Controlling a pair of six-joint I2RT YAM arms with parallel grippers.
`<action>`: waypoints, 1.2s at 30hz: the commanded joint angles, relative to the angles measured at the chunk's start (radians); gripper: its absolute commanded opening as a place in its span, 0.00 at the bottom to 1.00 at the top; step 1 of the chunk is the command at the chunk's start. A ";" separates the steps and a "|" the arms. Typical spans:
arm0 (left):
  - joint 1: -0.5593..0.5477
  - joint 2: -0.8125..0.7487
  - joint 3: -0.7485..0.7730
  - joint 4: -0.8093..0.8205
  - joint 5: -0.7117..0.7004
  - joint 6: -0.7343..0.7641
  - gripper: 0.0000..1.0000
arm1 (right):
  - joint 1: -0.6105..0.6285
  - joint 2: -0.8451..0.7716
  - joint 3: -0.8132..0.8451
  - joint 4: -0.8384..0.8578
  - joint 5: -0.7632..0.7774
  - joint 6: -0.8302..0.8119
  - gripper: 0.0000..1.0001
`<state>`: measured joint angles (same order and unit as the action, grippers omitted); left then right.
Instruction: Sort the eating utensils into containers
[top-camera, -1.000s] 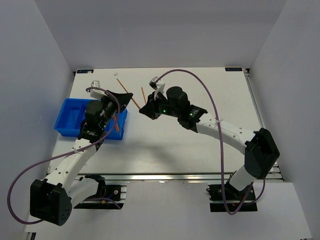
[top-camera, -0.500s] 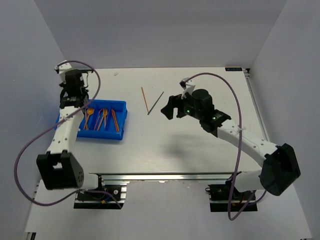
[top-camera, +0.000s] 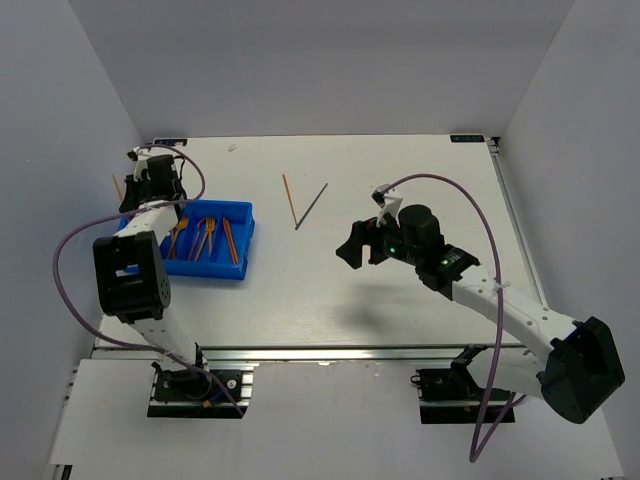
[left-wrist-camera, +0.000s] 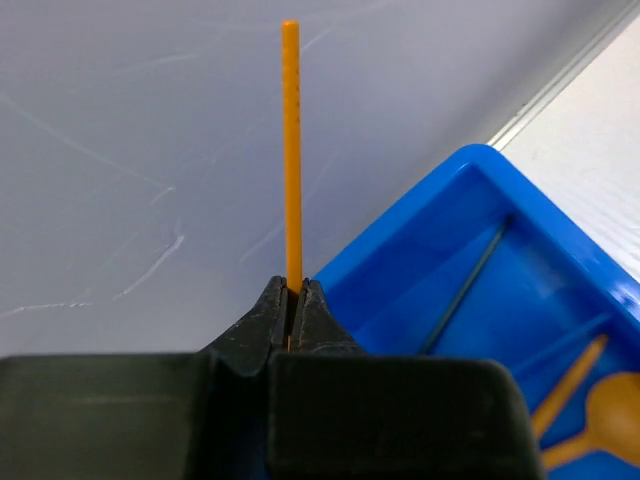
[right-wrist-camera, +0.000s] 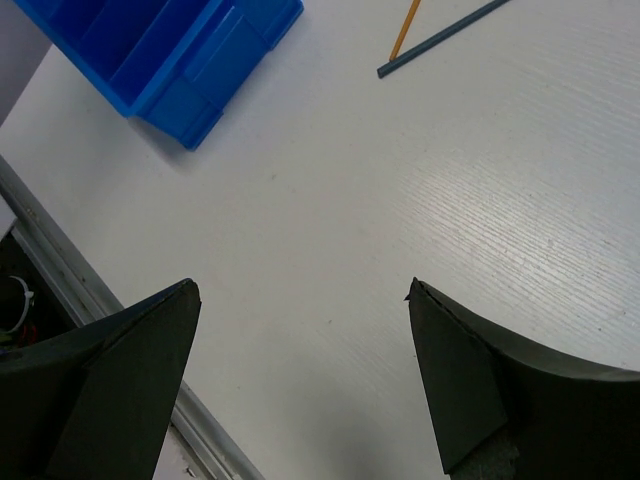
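My left gripper is shut on the lower end of a thin orange stick, one of the eating utensils, which stands straight up from the jaws against the grey wall. In the top view this gripper sits at the far-left edge of the blue bin, whose side-by-side containers hold several orange utensils and a dark stick. An orange stick and a dark stick lie on the table, meeting in a V. My right gripper hangs open and empty over bare table.
Grey walls close in the table on the left, back and right. The left wall is directly behind the held stick. A metal rail runs along the near table edge. From the right wrist, the bin corner is at upper left, the two loose sticks at the top.
My left arm swung from over the bin out to its far-left side, holding the orange stick. My right gripper opened and drew back from the loose sticks toward the near right.
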<state>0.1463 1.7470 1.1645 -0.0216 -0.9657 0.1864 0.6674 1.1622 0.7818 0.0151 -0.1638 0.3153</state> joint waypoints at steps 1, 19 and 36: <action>0.012 0.048 0.010 0.117 -0.087 0.022 0.00 | -0.003 -0.052 0.008 0.011 -0.020 0.001 0.89; -0.028 -0.026 -0.101 0.138 -0.068 -0.044 0.50 | -0.003 -0.007 0.086 0.034 -0.013 0.010 0.89; -0.165 -0.390 0.141 -0.509 0.227 -0.534 0.98 | 0.032 0.790 0.788 -0.329 0.585 0.229 0.89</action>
<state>-0.0257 1.5177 1.2850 -0.3145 -0.8879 -0.1593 0.6769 1.8362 1.4208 -0.2192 0.2291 0.4698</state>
